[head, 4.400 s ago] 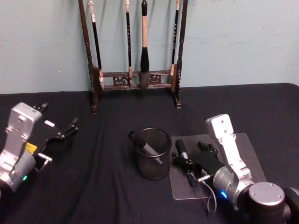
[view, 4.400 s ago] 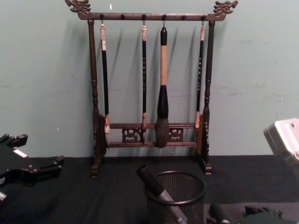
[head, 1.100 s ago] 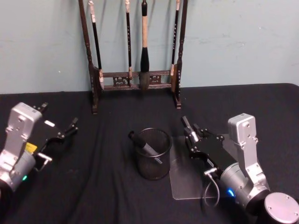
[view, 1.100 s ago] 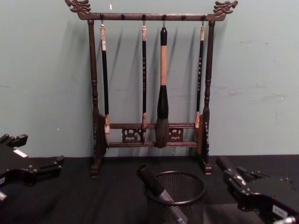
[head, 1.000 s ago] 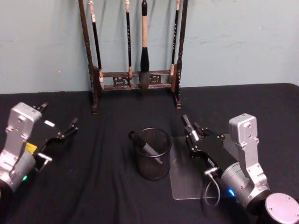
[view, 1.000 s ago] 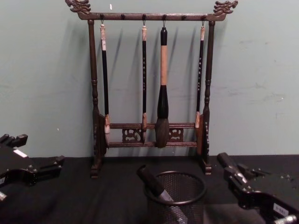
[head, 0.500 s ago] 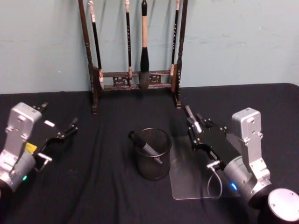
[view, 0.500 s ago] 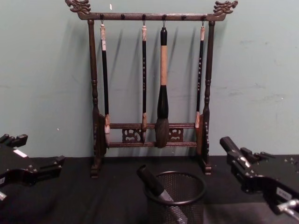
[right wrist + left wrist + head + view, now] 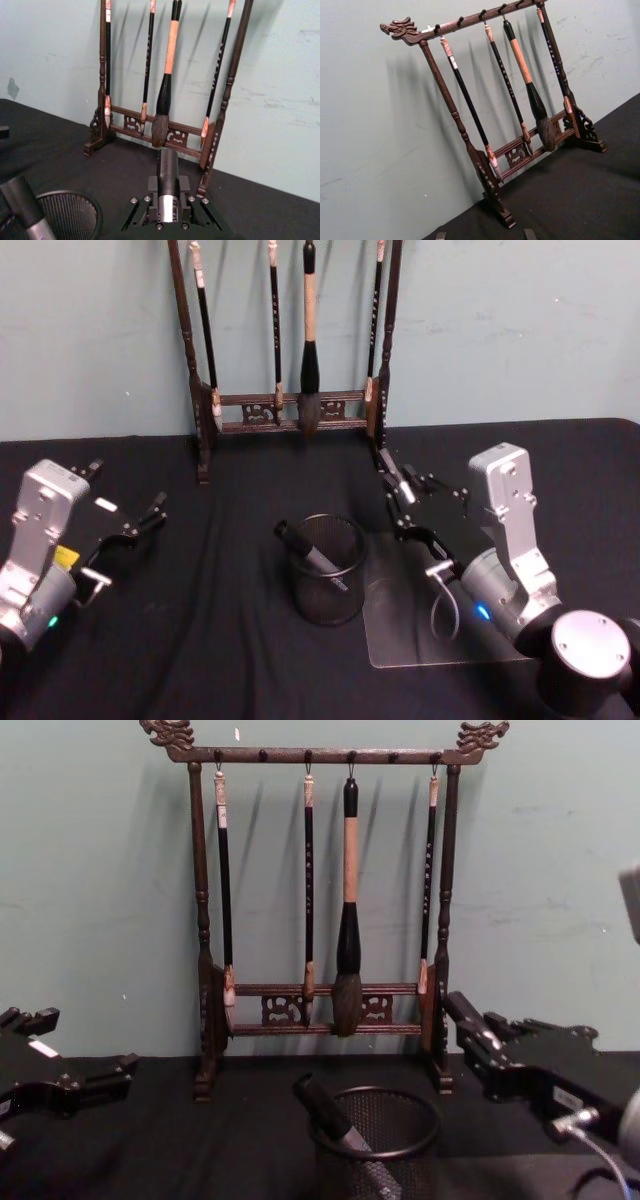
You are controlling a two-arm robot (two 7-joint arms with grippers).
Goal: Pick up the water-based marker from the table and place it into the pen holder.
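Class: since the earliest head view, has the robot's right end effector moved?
Yes. The right end effector, gripping a black marker, rose from the clear plastic mat toward the dark wooden brush rack.

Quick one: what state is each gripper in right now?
Left gripper: open, holding nothing.
Right gripper: closed on a marker.

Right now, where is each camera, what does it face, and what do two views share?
Head: high, looking down on the pen holder; left gripper and right gripper show.
Chest: low, facing the brush rack; both grippers at the edges.
Left wrist: on the left arm, facing the rack; its fingertips show.
Right wrist: on the right arm, facing the rack; gripper holds the marker.
Shared: head and chest both see holder and rack.
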